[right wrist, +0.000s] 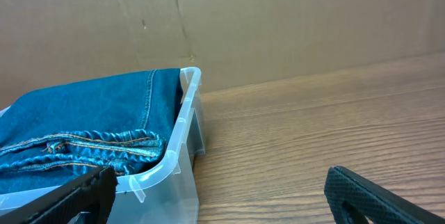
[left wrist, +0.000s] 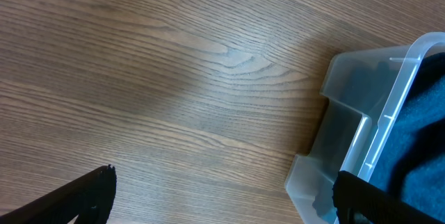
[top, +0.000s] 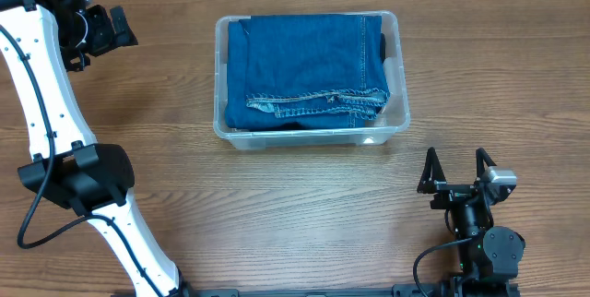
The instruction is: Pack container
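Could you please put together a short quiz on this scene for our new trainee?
1. True or false: the folded jeans lie inside the container.
2. The right hand is: A) open and empty; B) shut on the jeans; C) inside the container.
3. What does the left hand hold?
Key: 1 true; 2 A; 3 nothing.

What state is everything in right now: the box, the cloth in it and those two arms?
Container, upright, lidless, holding the jeans.
Jeans, folded, lying inside the container.
Left arm, jaws open, holding nothing.
Right arm, jaws open, holding nothing.
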Controlling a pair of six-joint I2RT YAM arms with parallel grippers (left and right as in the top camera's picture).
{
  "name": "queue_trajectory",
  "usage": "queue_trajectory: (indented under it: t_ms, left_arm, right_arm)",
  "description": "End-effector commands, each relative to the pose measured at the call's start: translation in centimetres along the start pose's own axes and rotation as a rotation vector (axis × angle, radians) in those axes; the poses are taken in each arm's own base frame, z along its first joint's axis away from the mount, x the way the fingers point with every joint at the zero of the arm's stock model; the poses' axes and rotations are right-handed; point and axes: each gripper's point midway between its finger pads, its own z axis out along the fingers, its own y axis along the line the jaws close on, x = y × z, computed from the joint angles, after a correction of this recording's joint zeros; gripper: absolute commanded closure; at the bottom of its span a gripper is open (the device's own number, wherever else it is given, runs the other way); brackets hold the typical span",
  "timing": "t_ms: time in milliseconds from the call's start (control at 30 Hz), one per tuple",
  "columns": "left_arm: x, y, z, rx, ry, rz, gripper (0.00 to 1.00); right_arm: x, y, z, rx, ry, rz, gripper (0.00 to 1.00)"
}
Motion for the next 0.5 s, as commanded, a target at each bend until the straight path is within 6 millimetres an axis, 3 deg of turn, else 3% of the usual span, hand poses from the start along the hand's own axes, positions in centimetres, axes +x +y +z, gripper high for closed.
queue_trajectory:
  t_ms: [0,467]
  left_arm:
    - [-0.10,-0.32,-0.19,0.012,-0.007,-0.006,0.00]
    - [-0.06,-0.18,-0.19,0.004,-0.006,-0.005,0.00]
  right_arm:
    - [0.12,-0.24,-0.01,0.010,-0.007,-0.007,0.00]
    - [0.12,-0.24,-0.01,0.010,-0.007,-0.007,0.00]
